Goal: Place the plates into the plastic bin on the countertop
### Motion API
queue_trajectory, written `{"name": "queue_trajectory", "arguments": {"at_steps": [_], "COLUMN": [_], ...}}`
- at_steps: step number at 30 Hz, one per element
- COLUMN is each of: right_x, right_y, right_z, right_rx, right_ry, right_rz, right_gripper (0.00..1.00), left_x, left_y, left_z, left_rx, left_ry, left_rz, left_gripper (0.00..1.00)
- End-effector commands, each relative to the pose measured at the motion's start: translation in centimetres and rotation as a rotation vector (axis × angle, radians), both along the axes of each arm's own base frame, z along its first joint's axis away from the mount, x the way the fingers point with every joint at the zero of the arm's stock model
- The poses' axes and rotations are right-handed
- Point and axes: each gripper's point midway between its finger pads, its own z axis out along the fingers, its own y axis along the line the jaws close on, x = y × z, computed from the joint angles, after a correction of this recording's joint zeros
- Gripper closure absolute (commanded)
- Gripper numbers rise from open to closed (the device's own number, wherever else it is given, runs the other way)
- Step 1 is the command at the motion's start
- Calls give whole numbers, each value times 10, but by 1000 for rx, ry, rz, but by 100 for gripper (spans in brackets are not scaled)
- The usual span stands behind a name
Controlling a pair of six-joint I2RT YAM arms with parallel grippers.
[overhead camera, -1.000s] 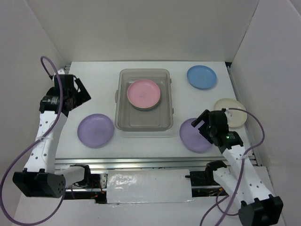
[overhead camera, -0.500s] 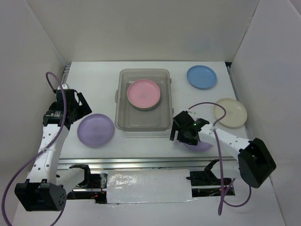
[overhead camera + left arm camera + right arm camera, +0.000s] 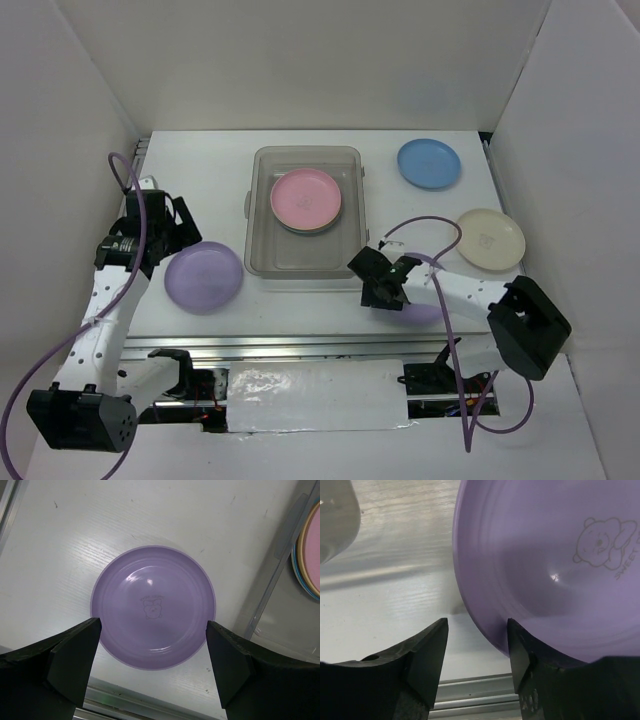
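Observation:
The plastic bin [image 3: 262, 255] stands mid-countertop with a pink plate [image 3: 306, 198] on top of a stack inside. A lavender plate [image 3: 204, 277] lies left of the bin. My left gripper [image 3: 172, 238] hovers open at its left edge. In the left wrist view the plate [image 3: 153, 607] lies ahead of and between the wide-apart fingers [image 3: 75, 655]. My right gripper [image 3: 382, 284] is half open and closing at the left rim of the second lavender plate [image 3: 428, 313], which the arm mostly hides. In the right wrist view that plate's [image 3: 545, 570] rim lies between the jaws, against the right finger [image 3: 530, 655].
A blue plate [image 3: 429, 163] lies at the back right and a cream plate [image 3: 490, 238] at the right edge. The metal rail [image 3: 300, 345] runs along the front. White walls close in the sides. The bin wall [image 3: 280, 575] and the pink stack [image 3: 312, 550] show right of the left gripper.
My right arm swung left and low, from over the right lavender plate to its left rim. My left gripper moved nearer and down toward the left lavender plate.

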Motion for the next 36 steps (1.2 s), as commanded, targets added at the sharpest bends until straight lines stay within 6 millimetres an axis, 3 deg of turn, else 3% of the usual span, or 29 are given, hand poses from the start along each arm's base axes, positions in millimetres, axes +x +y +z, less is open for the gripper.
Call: {"name": "queue_trajectory", "arguments": {"at_steps": [1,8,11,16,20,25,28,29,31,33,34,36], "right_x": [6,-3,-3,-14,-7,7,21,28,43,61,73,93], "right_y": [6,15,16,12,13,-14,-15,-9,-4,14,27,58], "right_z": [0,-12,-10,14,50,104,144,162,181,204,231,227], "right_rx": [-12,-5,-23,-33,10,-22,1,9,16,-6,23,-46], "right_ry": [-62,-65,-84,-131,-216,-332,-398,-426,-451,-464,-508,-469], "right_rz": [-10,35,29,-45,-75,-183,-186,-141,-121,-34,-11,155], "right_gripper": [43,77,99,100,100,100,100,100,100,100,100,100], "left_x": [5,5,4,3,3,0,-3,-5,-9,-13,-14,-16], "left_y": [-4,-5,-4,-6,-6,-3,3,4,11,18,19,22], "left_z": [10,10,10,10,10,12,15,17,21,22,25,26], "left_rx": [9,11,15,18,19,29,35,30,49,64,67,71], "left_ry": [-50,-49,-50,-49,-51,-58,-69,-75,-90,-95,-104,-111], "left_rz": [-34,-38,-35,-40,-35,-13,36,55,95,131,141,161], "left_gripper": [1,1,1,1,1,1,1,1,1,1,1,1]}}
